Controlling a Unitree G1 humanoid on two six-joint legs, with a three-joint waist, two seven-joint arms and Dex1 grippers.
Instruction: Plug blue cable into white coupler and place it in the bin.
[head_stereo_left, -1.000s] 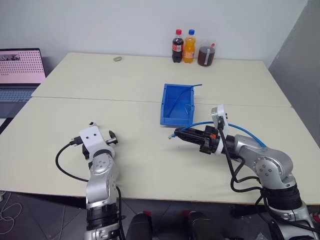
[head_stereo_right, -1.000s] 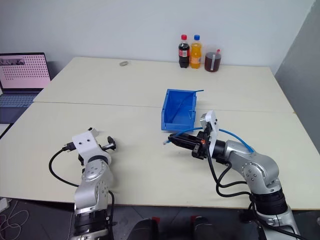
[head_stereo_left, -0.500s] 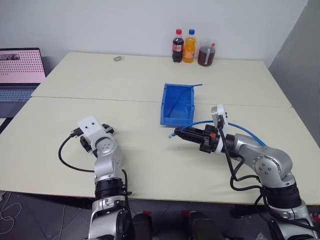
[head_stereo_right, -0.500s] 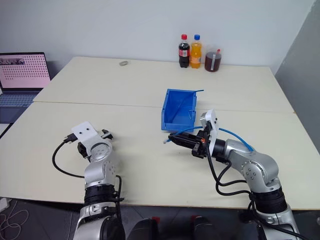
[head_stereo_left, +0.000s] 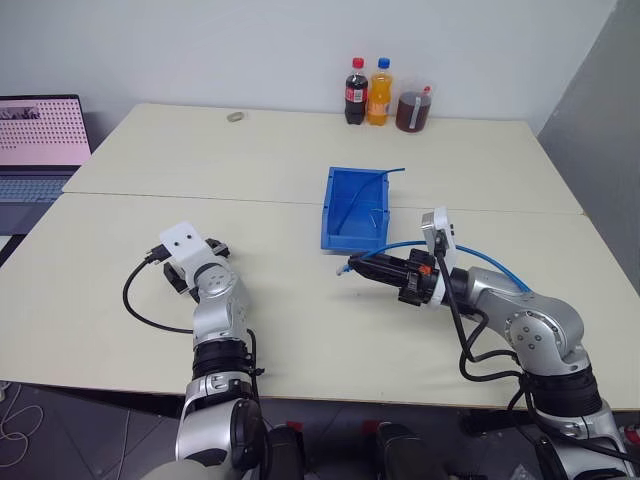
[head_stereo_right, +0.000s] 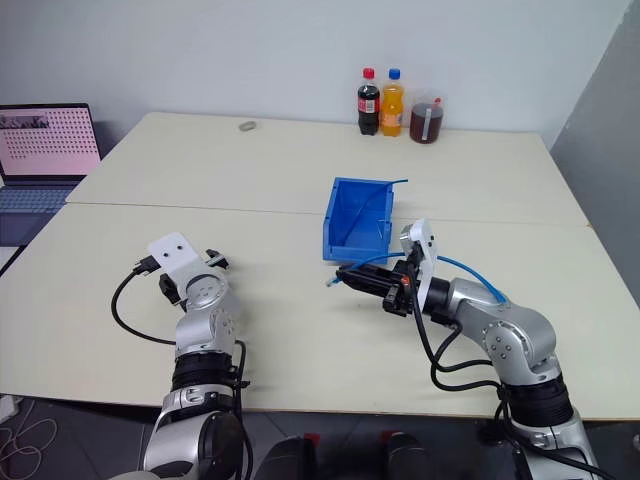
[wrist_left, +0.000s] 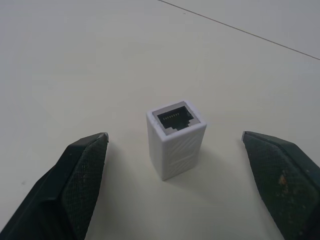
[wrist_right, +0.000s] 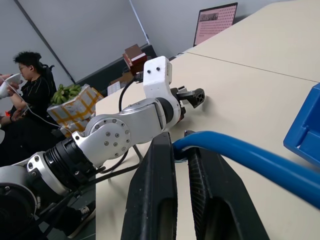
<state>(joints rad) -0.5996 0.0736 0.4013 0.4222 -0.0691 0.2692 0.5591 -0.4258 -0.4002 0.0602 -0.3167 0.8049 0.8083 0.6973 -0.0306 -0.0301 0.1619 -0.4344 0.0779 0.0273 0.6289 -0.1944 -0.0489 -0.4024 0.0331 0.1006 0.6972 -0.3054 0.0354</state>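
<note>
Item one, the cream-coloured rectangular work table (head_stereo_left: 280, 170): it carries everything listed here. Item two, the blue open-topped rectangular plastic bin (head_stereo_left: 354, 209) with a sloped front: it sits near the table's middle, just beyond my right pincer; nothing of the plugged pair lies in it, so the placing step is not done. Item three, the long thin light-blue flexible cable (head_stereo_left: 480, 259): it arcs from behind my right forearm forward to my right pincer (head_stereo_left: 352, 268), whose two black fingers (wrist_right: 155, 200) are pressed together on it close to its end; the free tip pokes out past the fingertips, pointing across the table toward my left side, roughly level, long axis running right to left. I judge this half of the pick-up done. Item four, my left pincer (wrist_left: 182, 165): fingers spread wide, one on each side of the coupler, touching neither face. Item five, the tiny white boxy plastic coupler (wrist_left: 176, 137): it stands upright on the table on my left side, well apart from the bin, long axis vertical, its dark socket opening facing up. It is not yet gripped. Remaining, by my reckoning: closing on the coupler, lifting, mating plug to socket, then the drop into the bin.
</note>
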